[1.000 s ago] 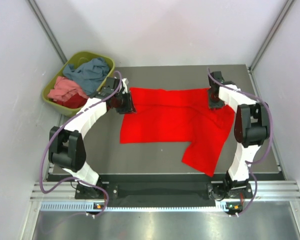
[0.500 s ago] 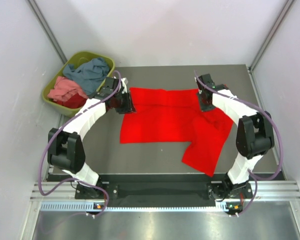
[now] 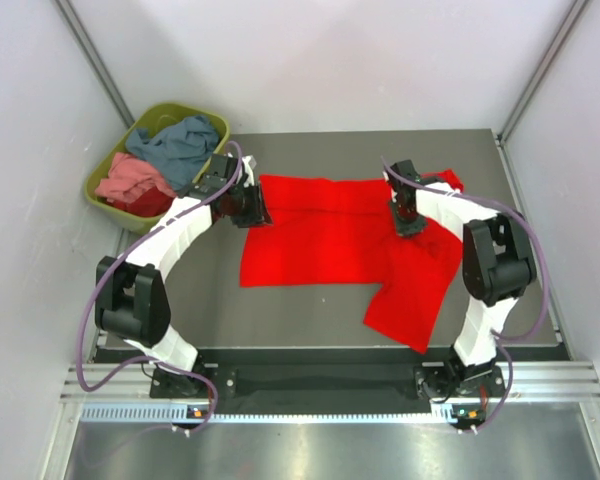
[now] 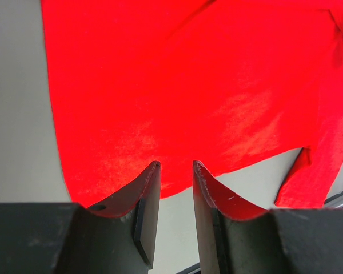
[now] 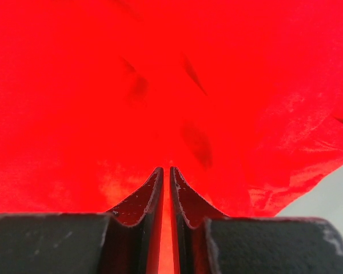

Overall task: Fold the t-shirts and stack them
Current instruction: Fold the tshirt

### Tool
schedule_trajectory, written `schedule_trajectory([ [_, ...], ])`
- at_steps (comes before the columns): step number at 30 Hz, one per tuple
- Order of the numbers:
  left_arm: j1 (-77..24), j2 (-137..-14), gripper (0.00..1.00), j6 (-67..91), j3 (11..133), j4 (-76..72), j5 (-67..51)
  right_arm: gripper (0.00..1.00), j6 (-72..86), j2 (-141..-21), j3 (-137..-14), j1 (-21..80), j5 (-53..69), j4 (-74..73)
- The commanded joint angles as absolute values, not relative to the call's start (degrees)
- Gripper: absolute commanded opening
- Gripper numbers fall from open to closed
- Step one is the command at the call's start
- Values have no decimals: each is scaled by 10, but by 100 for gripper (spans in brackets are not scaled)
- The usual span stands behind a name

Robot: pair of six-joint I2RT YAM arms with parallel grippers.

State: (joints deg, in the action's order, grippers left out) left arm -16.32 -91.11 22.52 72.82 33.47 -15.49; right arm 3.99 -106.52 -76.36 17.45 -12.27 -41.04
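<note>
Pressed almost together, the jaws of the right gripper [image 5: 166, 169] pinched none of the red t-shirt [image 3: 320, 240]; in its wrist view we saw only a sliver of red between them. We found the jaws of the left gripper [image 4: 175, 165] standing a little apart, with the grey table [image 3: 320, 150] showing in the gap and nothing held, their tips over the shirt's edge. From above, the red t-shirt lay spread on the table. The left gripper was at its 10 o'clock corner and the right gripper on the cloth toward 2 o'clock, with one flap trailing toward 5 o'clock. At the table's 10 o'clock corner stood the green tub [image 3: 212, 122]. In it we saw a blue-grey t-shirt [image 3: 180, 145], a pink t-shirt [image 3: 130, 178] and a darker red t-shirt [image 3: 152, 203] heaped together.
</note>
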Motion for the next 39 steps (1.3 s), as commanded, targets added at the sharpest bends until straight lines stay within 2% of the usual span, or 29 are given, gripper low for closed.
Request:
schedule_trajectory([
  [1,-162,-884,34,218,724,324,-152,10,33,-1077,-766,168,-151,-399],
  [10,-162,-887,34,219,726,324,-151,14,14,-1091,-766,155,-220,-386],
  [23,-162,-887,34,217,727,326,-148,22,4,-1127,-787,131,-209,-373],
  [30,-162,-886,34,217,726,325,-145,16,4,-1135,-781,128,-192,-367],
  [35,-162,-885,34,217,726,326,-144,0,6,-1131,-783,129,-184,-371],
  [39,-162,-885,34,218,727,325,-143,0,10,-1118,-792,129,-172,-390],
])
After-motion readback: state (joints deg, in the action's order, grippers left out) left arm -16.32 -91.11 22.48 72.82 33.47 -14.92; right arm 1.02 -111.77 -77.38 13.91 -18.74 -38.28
